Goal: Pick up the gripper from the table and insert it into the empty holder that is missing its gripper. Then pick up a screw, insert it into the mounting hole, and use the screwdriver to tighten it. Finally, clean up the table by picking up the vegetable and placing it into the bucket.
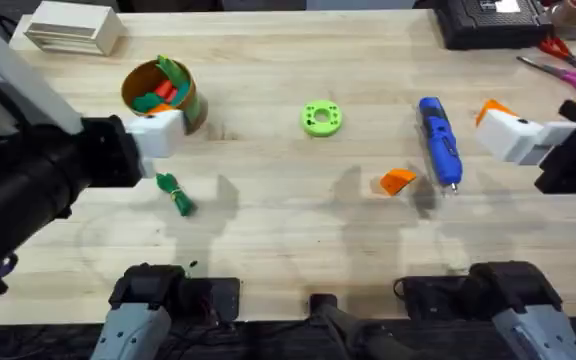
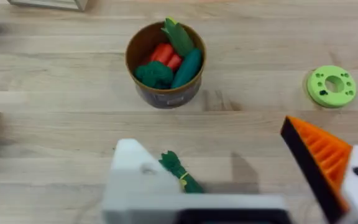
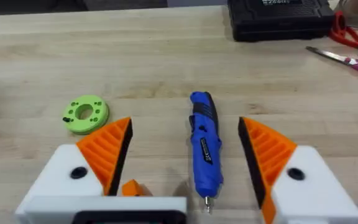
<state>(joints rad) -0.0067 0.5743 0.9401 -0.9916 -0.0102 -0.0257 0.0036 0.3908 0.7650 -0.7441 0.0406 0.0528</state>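
The orange wedge (image 1: pixel 398 181) lies on the table (image 1: pixel 288 240), just left of the blue screwdriver (image 1: pixel 439 140). My left gripper (image 2: pixel 210 140) hangs open above the small dark green vegetable (image 2: pixel 180 171); its left finger is the bare white holder (image 2: pixel 138 180), the other carries an orange pad. In the overhead view the vegetable (image 1: pixel 175 193) lies below the bucket (image 1: pixel 158 90), beside one white finger (image 1: pixel 158 132) of the left arm. My right gripper (image 3: pixel 185 127) is open, both pads orange, hovering over the screwdriver (image 3: pixel 204 146) with the orange wedge (image 3: pixel 131 187) near its left finger.
The bucket (image 2: pixel 165 62) holds several green and red toy pieces. A lime-green ring (image 1: pixel 320 118) sits mid-table. Red-handled scissors (image 1: pixel 563 65) and a black box (image 1: pixel 488 22) are at the back right, a white box (image 1: pixel 68 28) at the back left.
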